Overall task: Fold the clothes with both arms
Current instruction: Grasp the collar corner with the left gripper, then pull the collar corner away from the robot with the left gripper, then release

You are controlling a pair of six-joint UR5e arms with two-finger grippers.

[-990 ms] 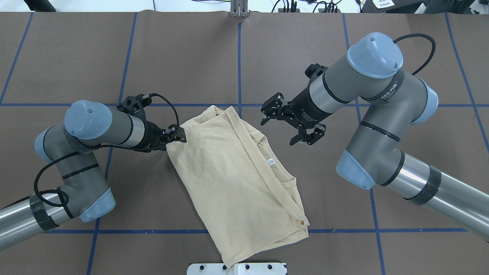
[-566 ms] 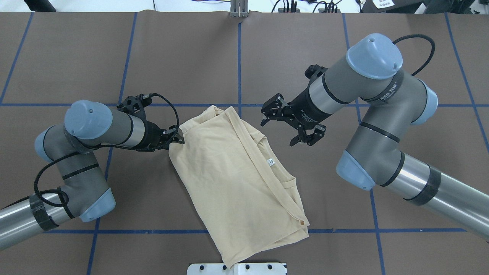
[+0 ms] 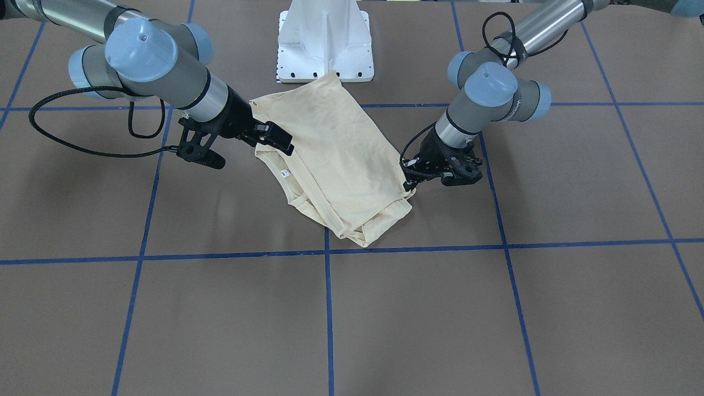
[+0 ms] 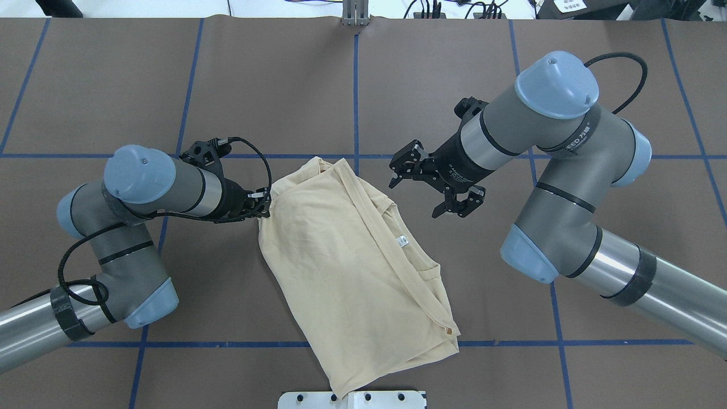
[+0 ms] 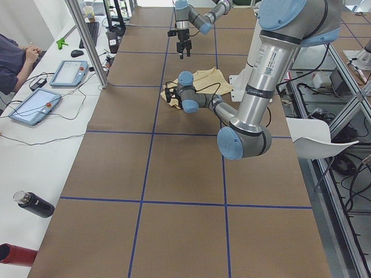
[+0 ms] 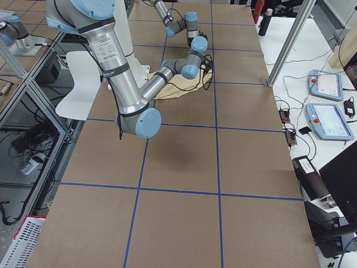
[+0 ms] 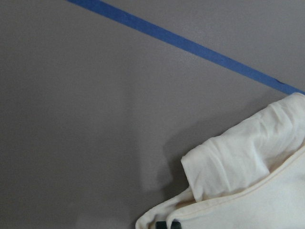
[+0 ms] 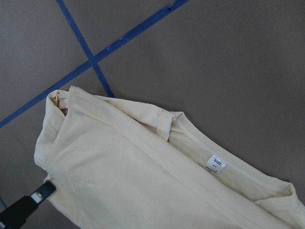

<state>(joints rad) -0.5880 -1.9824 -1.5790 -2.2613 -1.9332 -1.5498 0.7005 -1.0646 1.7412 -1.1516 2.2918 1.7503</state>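
Note:
The cream-yellow shirt (image 4: 341, 267) lies folded lengthwise on the brown table, slanting from the centre toward the robot's base, print hidden. Its collar and white neck tag (image 4: 402, 241) face the right arm. My left gripper (image 4: 262, 207) is shut on the shirt's far left edge; in the left wrist view its fingertips (image 7: 167, 225) pinch the hem of the shirt (image 7: 252, 181). My right gripper (image 4: 413, 199) hangs open above the table just beyond the collar side, holding nothing. The front view shows the shirt (image 3: 341, 154) between the left gripper (image 3: 410, 181) and the right gripper (image 3: 278, 140).
The white pedestal base (image 4: 352, 399) stands at the near table edge, touching the shirt's hem end. Blue tape lines (image 4: 356, 96) grid the brown table. A side bench holds tablets (image 5: 35, 107) and a bottle (image 5: 33, 204), with a seated person (image 5: 11, 58).
My left arm shifted slightly right and its gripper tipped down onto the shirt's left edge, which drew inward a little. The right arm barely moved and stays open.

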